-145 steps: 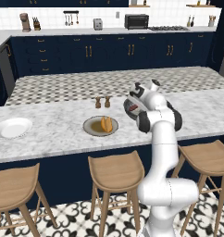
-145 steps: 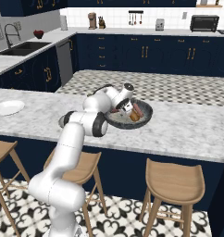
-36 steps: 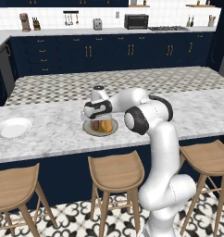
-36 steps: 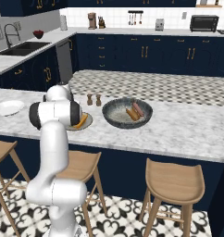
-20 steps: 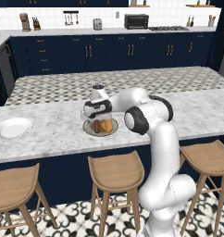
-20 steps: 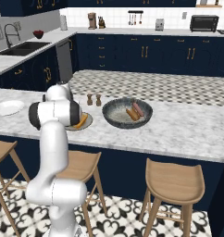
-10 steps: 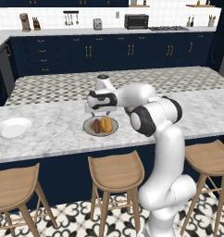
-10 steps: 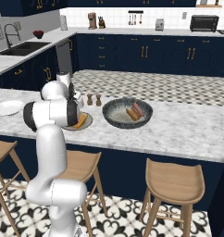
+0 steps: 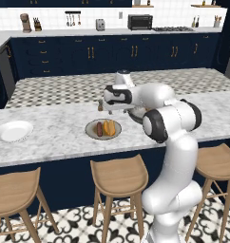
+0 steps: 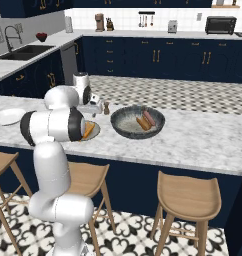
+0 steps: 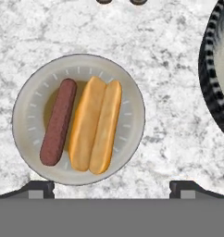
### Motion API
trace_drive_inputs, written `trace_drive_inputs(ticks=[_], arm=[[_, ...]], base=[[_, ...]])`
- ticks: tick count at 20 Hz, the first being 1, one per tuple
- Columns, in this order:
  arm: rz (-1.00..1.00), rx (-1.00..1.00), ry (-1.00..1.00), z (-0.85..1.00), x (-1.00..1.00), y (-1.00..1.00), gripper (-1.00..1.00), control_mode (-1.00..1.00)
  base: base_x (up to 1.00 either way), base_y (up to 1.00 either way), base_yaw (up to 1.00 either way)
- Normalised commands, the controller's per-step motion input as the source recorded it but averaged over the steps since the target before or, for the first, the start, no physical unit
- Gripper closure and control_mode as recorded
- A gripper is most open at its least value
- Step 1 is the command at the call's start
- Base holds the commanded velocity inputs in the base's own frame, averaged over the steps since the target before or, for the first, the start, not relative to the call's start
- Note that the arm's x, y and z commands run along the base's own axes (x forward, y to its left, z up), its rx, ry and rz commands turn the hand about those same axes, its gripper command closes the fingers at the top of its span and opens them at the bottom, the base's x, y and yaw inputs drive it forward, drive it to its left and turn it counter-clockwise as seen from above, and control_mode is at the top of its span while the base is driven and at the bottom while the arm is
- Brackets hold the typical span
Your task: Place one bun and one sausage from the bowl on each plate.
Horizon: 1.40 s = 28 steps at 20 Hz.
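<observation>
Beige plate (image 11: pixel 132 118) now holds sausage (image 11: pixel 58 121) and bun (image 11: pixel 95 125). Gripper (image 11: pixel 111 185) spread wide, empty, above. I'd lift clear, then swing to bowl (image 11: pixel 211 69) at 3 o'clock; white plate (image 9: pixel 12 131) unserved.

In the left base view our arm hides most of the bowl (image 9: pixel 136 115). The right base view has our elbow covering the left of the beige plate (image 10: pixel 94 131). The hand view's right edge cuts the bowl.

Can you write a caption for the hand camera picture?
Open gripper above a plate holding a sausage and bun.
</observation>
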Motion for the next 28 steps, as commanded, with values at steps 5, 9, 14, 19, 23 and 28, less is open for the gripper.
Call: trace_drive_inputs(ticks=[5,9,14,19,23,28], arm=[[0.0,0.0,0.0,0.21,-0.12,-0.61,-1.0,-1.0],[0.01,-0.01,-0.02,0.0,-0.01,-0.6,-1.0,-1.0],[0.01,0.0,-0.02,0.07,0.0,-0.65,-1.0,-1.0],[0.01,0.0,-0.02,0.0,0.01,-0.61,-1.0,-1.0],[0.03,0.0,-0.02,0.0,0.03,-0.69,-1.0,-1.0],[0.03,0.0,-0.01,0.0,0.09,-0.55,-1.0,-1.0]], base=[[0.0,0.0,0.0],[0.0,0.0,0.0],[0.0,0.0,0.0],[0.0,0.0,0.0],[0.0,0.0,0.0],[0.0,0.0,0.0]])
